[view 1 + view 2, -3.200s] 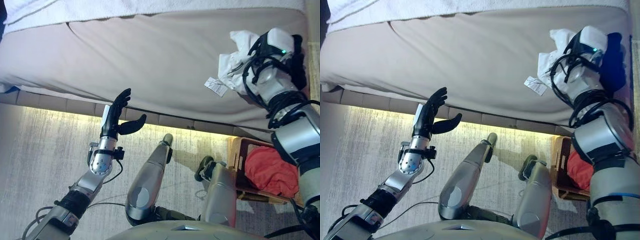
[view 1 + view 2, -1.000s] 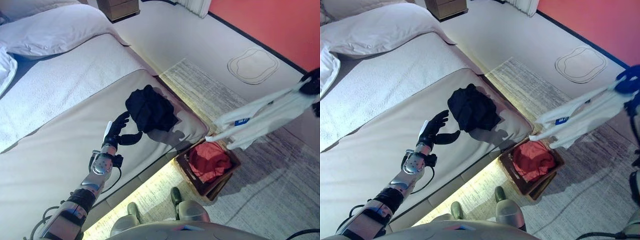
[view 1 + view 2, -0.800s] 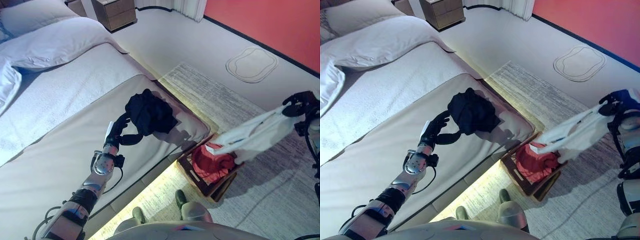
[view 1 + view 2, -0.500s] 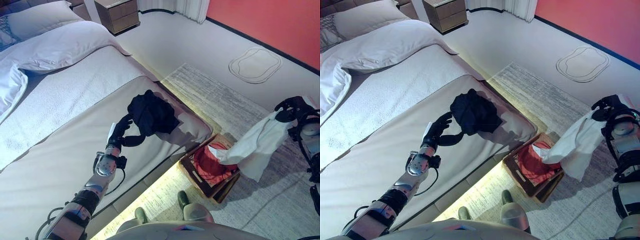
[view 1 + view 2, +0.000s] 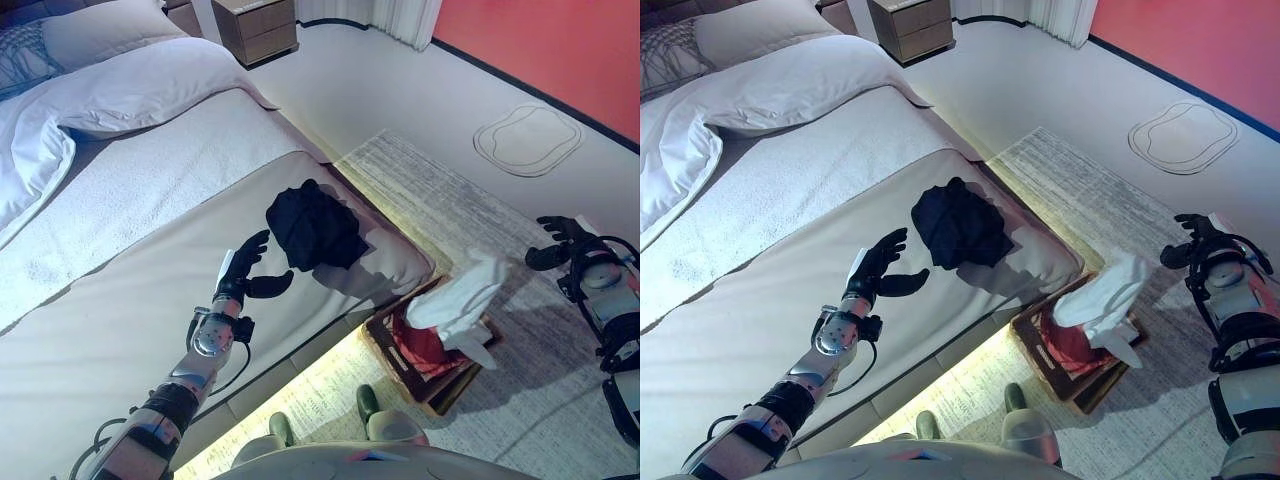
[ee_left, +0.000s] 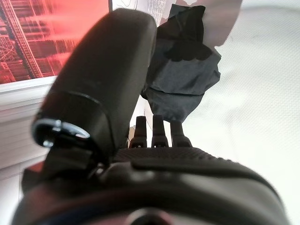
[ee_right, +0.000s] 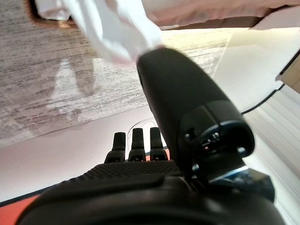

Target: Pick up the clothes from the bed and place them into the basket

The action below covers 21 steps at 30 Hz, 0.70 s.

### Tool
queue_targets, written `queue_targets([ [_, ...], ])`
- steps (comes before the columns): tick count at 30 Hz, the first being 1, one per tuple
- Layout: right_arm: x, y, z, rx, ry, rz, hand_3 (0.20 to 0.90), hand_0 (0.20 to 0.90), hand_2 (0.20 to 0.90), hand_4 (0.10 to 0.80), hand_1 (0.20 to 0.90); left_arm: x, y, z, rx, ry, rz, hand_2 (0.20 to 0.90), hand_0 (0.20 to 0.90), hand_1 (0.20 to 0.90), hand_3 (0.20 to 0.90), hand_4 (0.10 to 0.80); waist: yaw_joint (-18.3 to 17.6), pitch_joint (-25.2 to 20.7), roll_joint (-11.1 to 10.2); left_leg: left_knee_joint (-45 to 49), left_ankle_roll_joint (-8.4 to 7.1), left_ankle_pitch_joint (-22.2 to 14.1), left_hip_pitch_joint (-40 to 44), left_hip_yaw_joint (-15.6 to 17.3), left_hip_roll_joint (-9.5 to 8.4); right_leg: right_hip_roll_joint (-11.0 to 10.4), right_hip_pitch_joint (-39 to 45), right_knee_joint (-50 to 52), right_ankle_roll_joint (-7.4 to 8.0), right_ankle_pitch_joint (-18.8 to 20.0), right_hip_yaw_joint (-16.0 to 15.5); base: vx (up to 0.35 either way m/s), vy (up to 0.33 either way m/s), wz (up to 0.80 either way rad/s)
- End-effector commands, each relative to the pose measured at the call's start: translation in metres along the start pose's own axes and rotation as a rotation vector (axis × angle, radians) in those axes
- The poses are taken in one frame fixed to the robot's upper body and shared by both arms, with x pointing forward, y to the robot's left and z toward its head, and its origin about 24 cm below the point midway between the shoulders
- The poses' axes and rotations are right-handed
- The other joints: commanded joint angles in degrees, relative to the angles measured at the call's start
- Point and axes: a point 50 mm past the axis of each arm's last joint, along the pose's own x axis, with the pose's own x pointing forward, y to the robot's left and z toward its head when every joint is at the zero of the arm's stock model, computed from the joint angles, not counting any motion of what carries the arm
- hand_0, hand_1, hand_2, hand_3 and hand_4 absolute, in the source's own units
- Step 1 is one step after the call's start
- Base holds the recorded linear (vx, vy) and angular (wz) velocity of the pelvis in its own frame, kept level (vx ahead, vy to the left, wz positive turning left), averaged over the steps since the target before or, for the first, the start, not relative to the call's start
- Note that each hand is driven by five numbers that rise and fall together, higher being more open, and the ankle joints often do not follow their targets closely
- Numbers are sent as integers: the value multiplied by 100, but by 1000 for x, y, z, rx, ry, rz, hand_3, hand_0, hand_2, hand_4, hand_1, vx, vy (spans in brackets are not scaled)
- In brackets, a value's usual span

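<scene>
Bed [image 5: 120,300], beige cover, is filling the left of the room, with white pillows [image 5: 130,85] lying at its head and a dark garment [image 5: 315,228] sitting crumpled near its foot corner. Striped rug [image 5: 470,200] is lying beside it, bearing a wooden basket [image 5: 400,365] that is holding a red garment [image 5: 425,345]; a white garment [image 5: 460,300] is draping over its rim. Left hand [image 5: 245,272] is hovering over the cover beside the dark garment, fingers spread, empty. Right hand [image 5: 560,240] is hanging beyond the basket, fingers released.
</scene>
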Motion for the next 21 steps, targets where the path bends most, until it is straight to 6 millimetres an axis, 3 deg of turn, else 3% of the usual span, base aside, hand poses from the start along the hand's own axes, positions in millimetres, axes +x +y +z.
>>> queue_targets([
  [1,2,-15,-3,-114,45,-36,900,900,900,800,900,7,9,21,33,-140,2,900,900,900,900,800,126,-576,-271,72,4,-655,-27,-136,48,6,-235,272,119,-270,-89,0,0,0],
  [4,2,-17,-5,-124,70,-30,900,900,900,800,900,8,9,22,36,-138,1,900,900,900,900,800,164,-568,-295,79,5,-645,-17,-163,60,-1,-214,298,111,-283,-122,6,-5,2],
  [9,4,-42,9,-162,72,-113,900,900,900,800,900,10,8,24,40,-144,2,900,900,900,900,800,273,-555,-326,80,-6,-624,-41,-276,63,-1,-195,326,94,-312,-188,-1,-10,9],
  [11,4,-57,24,-153,29,-184,900,900,900,800,900,11,8,25,38,-142,10,900,900,900,900,800,321,-551,-328,78,-14,-613,-50,-326,56,-7,-172,314,85,-314,-237,-1,3,9],
  [14,-1,-84,64,-143,-117,-353,900,900,900,800,900,9,9,21,31,-133,24,900,900,900,900,800,406,-564,-328,82,-28,-604,-53,-416,34,-22,-125,314,67,-348,-336,9,5,1],
  [18,-11,-100,107,-140,-277,-501,900,900,900,800,900,4,9,16,21,-127,42,900,900,900,900,800,521,-588,-319,154,-33,-625,-98,-528,4,-42,-92,361,39,-420,-463,47,16,9],
  [21,-14,-102,122,-184,-326,-516,900,900,900,800,900,1,8,13,24,-121,45,900,900,900,900,800,623,-591,-321,246,-36,-640,-149,-606,-15,-66,-70,422,12,-477,-564,60,10,19],
])
